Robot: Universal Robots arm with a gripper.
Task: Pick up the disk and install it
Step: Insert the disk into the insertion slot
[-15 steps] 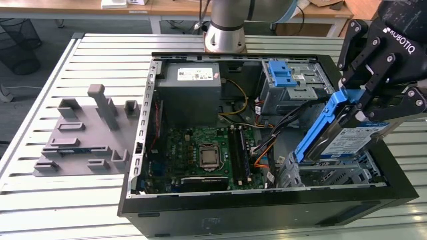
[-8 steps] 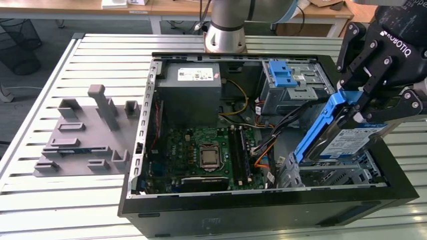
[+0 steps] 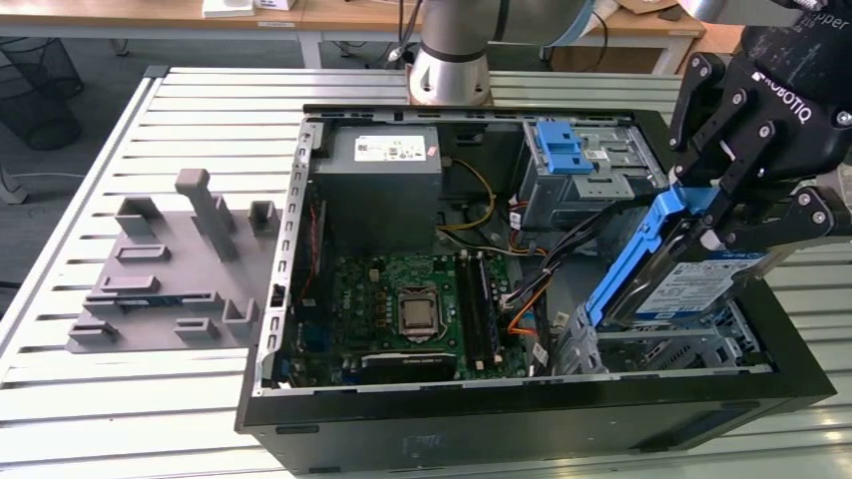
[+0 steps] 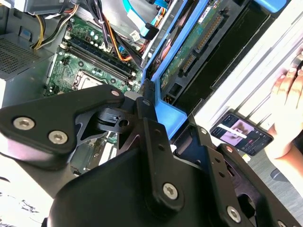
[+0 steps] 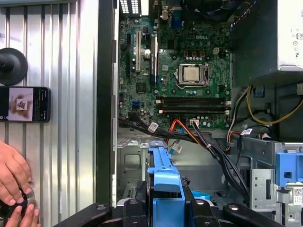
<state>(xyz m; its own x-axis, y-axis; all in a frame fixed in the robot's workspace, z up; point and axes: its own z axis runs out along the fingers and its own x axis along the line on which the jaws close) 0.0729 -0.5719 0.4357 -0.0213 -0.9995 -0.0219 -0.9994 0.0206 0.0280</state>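
Note:
My gripper (image 3: pixel 712 222) is shut on the disk (image 3: pixel 695 286), a silver drive with a blue-and-white label in a bright blue carrier frame (image 3: pixel 629 267). I hold it on edge and tilted, its lower end dipping into the metal drive bay (image 3: pixel 672 351) at the front corner of the open computer case (image 3: pixel 533 424), on the exterior view's right. In the second wrist view the disk's green circuit-board side (image 4: pixel 189 52) and blue frame (image 4: pixel 166 112) sit between the black fingers (image 4: pixel 106 120). In the first wrist view the blue frame (image 5: pixel 163 182) rises from my gripper (image 5: pixel 163 210).
Inside the case lie the motherboard (image 3: pixel 413 299), the grey power-supply box (image 3: pixel 386 170), loose cables (image 3: pixel 526 299) and a blue latch on a metal cage (image 3: pixel 573 150). A grey fixture (image 3: pixel 174 269) stands on the slatted table. A person's hand (image 5: pixel 12 177) and a phone (image 5: pixel 23 104) rest beside the case.

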